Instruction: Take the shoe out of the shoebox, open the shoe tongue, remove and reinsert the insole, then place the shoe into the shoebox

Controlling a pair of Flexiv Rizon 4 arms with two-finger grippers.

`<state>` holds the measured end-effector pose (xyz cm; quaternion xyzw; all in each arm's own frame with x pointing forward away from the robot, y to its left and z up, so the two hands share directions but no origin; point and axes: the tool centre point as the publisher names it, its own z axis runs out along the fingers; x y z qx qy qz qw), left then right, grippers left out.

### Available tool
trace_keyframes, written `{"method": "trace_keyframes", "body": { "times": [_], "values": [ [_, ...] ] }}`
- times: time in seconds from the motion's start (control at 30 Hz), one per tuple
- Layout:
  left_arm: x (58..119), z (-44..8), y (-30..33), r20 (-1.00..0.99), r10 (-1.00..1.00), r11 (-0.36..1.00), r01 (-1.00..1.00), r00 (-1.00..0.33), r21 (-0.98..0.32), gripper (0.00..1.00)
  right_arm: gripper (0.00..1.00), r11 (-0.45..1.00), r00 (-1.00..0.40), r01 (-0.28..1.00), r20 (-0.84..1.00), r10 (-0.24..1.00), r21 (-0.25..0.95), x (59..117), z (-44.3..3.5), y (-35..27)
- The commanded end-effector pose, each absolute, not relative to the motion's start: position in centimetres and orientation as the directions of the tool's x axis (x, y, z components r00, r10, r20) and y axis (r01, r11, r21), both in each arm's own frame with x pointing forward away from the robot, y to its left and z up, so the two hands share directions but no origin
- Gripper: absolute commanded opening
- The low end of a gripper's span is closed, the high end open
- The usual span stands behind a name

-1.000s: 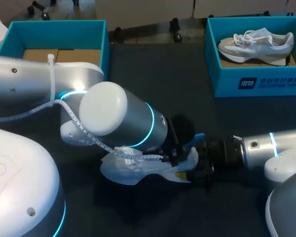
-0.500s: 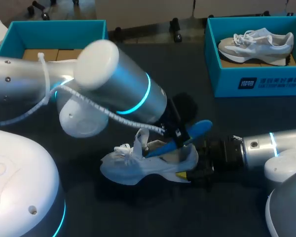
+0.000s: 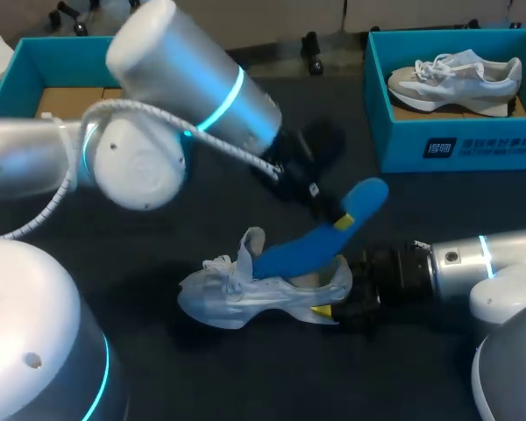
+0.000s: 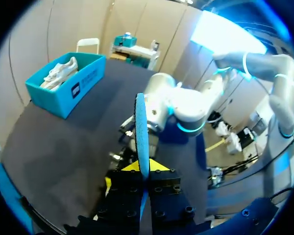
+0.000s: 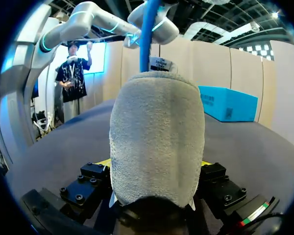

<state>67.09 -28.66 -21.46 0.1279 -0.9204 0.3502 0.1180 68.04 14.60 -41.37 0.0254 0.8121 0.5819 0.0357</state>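
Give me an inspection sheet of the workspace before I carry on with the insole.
Surface: dark table, with the shoe standing on it near the middle.
Job's things: white shoe, tongue raised; blue insole partly out, its lower end inside the shoe; teal shoebox at the far left, no shoe in it.
Clutter: second shoebox at the far right, another shoe inside.
Grippers: left gripper shut on the insole's upper end; right gripper shut on the shoe's heel.
Cables: white cable along the left arm, apart from the shoe.
Surroundings: nothing seen.
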Motion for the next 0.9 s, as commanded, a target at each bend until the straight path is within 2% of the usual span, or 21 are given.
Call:
{"method": "trace_keyframes", "body": {
  "times": [0.03, 0.37, 0.9],
  "values": [
    [66.2, -18.5, -26.7, 0.351, -0.097, 0.699, -0.315, -0.931, -0.642, 0.00, 0.00, 0.327, -0.996, 0.001, -0.028, 0.084, 0.945, 67.8, -41.4, 14.8],
    [63.3, -11.3, -25.4, 0.362, -0.001, 0.616, -0.286, -0.932, -0.734, 0.00, 0.00, 0.327, -0.996, 0.001, -0.028, 0.084, 0.945, 67.8, -41.4, 14.8],
    [63.3, -11.3, -25.4, 0.362, -0.001, 0.616, -0.286, -0.932, -0.734, 0.00, 0.00, 0.327, -0.996, 0.001, -0.028, 0.084, 0.945, 67.8, -41.4, 14.8]
  ]
}}
